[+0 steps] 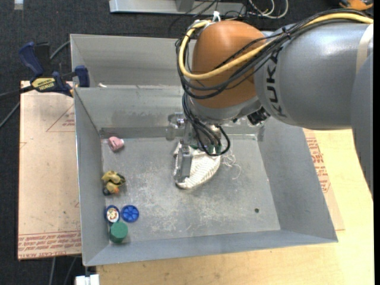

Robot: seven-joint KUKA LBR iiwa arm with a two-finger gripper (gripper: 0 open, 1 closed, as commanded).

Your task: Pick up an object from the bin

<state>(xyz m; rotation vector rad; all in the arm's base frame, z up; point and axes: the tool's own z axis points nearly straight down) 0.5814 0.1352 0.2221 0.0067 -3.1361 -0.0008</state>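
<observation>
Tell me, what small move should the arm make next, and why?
Probably a short, straight lift. The gripper is down at the left edge of the white netted pouch in the middle of the bin, seemingly touching it. The yellow toy and blue cap lie well off, so nothing crowds it. Rising slightly would show whether the pouch comes along.

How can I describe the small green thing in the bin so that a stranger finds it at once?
Look at the grey bin's lower left corner. The green cap lies closest to that corner, just under a blue disc. Nothing else there is green.
</observation>
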